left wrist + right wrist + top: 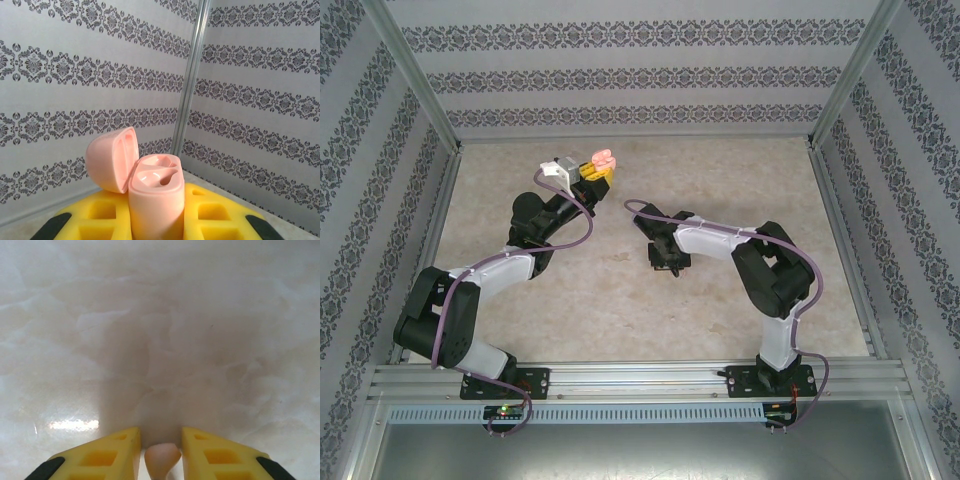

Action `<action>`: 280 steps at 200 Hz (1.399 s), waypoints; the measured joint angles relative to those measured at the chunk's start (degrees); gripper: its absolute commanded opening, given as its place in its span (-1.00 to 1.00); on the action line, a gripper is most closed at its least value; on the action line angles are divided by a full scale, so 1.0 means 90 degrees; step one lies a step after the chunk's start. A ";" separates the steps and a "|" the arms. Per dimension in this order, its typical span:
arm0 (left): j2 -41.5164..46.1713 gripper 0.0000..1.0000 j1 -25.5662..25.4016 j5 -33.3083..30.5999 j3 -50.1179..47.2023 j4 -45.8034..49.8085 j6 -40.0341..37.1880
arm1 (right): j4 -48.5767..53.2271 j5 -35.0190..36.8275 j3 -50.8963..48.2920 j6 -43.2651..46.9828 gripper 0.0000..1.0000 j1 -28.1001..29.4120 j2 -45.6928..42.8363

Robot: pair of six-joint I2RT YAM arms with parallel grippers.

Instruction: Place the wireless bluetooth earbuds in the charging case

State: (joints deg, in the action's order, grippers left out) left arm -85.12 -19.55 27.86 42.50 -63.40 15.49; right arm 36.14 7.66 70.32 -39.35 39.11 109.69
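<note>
Left hand (156,216) clamps our open pink case (155,187), right hand (161,440) is closing around the tiny pale pink earbud (162,457): we risk it squirting out or seating skewed.

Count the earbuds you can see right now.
1. A pale pink earbud sits between the fingers of the right gripper. The open charging case shows two wells that look empty. Other earbuds may be hidden.

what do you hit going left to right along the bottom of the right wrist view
yellow finger → pale pink earbud → other yellow finger
</note>
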 measured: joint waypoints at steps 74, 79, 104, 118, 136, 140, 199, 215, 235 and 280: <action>0.0000 -1.00 0.0000 0.0068 0.0005 0.0104 -0.0002 | -0.0289 -0.0182 -0.0323 0.0010 -0.71 -0.0085 -0.0282; 0.0000 -1.00 0.0000 0.0068 0.0007 0.0112 -0.0002 | -0.0282 -0.0189 -0.0359 0.0010 -0.71 -0.0095 -0.0316; 0.0000 -1.00 0.0000 0.0090 0.0017 0.0158 -0.0012 | -0.0221 -0.0226 -0.0474 0.0027 -0.71 -0.0187 -0.0583; 0.0000 -1.00 0.0000 0.0134 0.0019 0.0160 -0.0027 | -0.0231 -0.0267 -0.0481 0.0032 -0.71 -0.0279 -0.0840; 0.0000 -1.00 0.0000 0.0250 0.0027 0.0180 -0.0080 | -0.0243 -0.0311 -0.0481 0.0044 -0.71 -0.0406 -0.1253; 0.0000 -1.00 0.0000 0.0291 0.0029 0.0185 -0.0100 | -0.0240 -0.0330 -0.0481 0.0053 -0.71 -0.0437 -0.1372; 0.0000 -1.00 -0.0051 0.0760 0.0032 0.0182 -0.0386 | -0.0228 -0.0646 0.0000 0.0284 -0.70 -0.0952 -0.2412; 0.0005 -1.00 -0.0112 0.0835 0.0032 0.0199 -0.0571 | -0.0211 -0.0733 0.0262 0.0406 -0.71 -0.1061 -0.2640; 0.0095 -1.00 -0.0238 0.0860 0.0066 0.0459 -0.0971 | -0.0219 -0.0818 0.0639 0.0551 -0.70 -0.1129 -0.2924; 0.0384 -1.00 -0.0736 0.0605 0.0177 0.0984 -0.2176 | -0.0444 -0.1066 0.1270 0.0835 -0.69 -0.1156 -0.3483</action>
State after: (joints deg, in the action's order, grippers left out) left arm -81.67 -26.17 33.30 44.10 -54.54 -4.10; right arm 32.14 -1.93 81.76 -31.83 28.71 78.35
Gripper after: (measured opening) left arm 0.196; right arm 0.154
